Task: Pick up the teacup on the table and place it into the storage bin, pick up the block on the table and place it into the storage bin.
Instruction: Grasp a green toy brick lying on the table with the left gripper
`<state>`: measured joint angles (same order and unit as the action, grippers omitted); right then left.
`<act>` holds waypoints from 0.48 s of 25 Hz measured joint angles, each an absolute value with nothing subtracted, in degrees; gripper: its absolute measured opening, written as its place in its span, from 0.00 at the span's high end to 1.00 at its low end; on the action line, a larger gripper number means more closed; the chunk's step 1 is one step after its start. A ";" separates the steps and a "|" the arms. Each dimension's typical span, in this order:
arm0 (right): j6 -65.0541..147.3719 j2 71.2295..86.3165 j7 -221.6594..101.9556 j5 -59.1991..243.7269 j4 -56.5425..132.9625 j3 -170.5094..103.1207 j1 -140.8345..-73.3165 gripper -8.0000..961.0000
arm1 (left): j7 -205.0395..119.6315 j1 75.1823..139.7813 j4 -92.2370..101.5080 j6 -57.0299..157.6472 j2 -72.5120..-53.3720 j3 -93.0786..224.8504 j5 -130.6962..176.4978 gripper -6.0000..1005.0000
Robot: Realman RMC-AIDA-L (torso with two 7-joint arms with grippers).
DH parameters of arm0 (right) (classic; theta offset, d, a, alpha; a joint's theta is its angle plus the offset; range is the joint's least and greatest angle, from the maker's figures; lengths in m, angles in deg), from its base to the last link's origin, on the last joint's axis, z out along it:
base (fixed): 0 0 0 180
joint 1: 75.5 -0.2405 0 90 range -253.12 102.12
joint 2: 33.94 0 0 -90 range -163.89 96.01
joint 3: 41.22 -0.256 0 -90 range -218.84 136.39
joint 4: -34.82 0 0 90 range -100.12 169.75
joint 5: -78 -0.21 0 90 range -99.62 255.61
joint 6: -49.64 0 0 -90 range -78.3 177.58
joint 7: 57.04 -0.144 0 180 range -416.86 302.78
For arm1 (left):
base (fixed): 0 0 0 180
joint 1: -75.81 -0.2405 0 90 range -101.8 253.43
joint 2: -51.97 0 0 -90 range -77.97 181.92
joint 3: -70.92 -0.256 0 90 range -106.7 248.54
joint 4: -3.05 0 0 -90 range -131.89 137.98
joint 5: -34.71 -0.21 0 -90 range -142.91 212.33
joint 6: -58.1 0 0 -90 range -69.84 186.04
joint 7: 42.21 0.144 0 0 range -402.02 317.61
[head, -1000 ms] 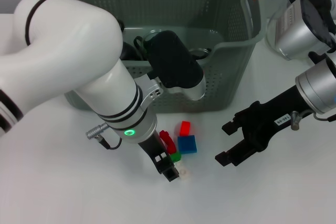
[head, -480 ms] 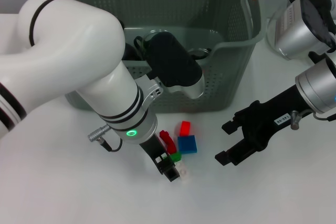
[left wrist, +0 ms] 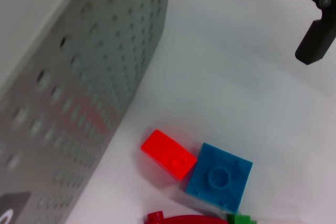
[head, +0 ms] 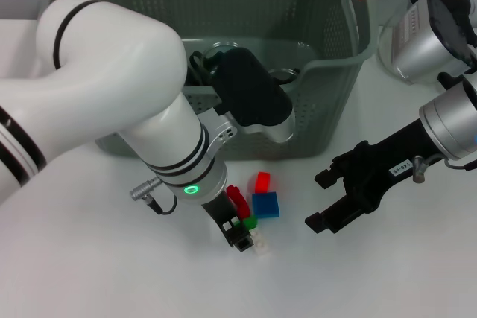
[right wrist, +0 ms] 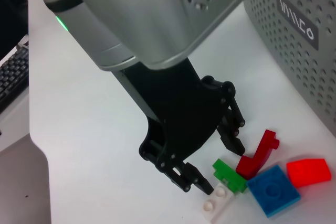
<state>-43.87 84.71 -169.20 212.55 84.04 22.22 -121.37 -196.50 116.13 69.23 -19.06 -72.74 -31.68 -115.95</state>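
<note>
Small blocks lie on the white table in front of the storage bin [head: 320, 102]: a red block [head: 262, 182], a blue block [head: 265, 204], a curved red piece [head: 236, 198], a green block [head: 249, 222] and a pale one [head: 260, 242]. My left gripper [head: 237, 230] is down among them. In the right wrist view it [right wrist: 218, 163] is open, its fingers on either side of the green block [right wrist: 229, 175]. My right gripper [head: 319, 202] hovers open to the right of the blocks. A round rim [head: 282, 74] shows inside the bin; the teacup is hidden.
The bin's perforated wall [left wrist: 79, 77] runs close behind the red block [left wrist: 168, 153] and blue block [left wrist: 219, 177]. Its black label [right wrist: 296, 24] faces the blocks. The right arm's silver links [head: 417, 42] fill the far right. A keyboard [right wrist: 10, 77] lies past the table edge.
My left arm has shifted a little to the right and its gripper has edged closer around the green block. The right arm and the blocks have stayed put.
</note>
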 joint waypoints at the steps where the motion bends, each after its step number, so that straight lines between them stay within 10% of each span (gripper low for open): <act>1: -43.87 84.71 -169.20 212.55 84.04 22.20 -121.38 0.02 | -196.50 116.23 69.09 -18.95 -72.74 -31.85 -115.96 0.46; 12: -43.82 84.71 -169.18 212.55 84.04 22.14 -121.20 0.02 | -196.70 116.44 68.54 -18.51 -72.75 -32.29 -116.00 0.46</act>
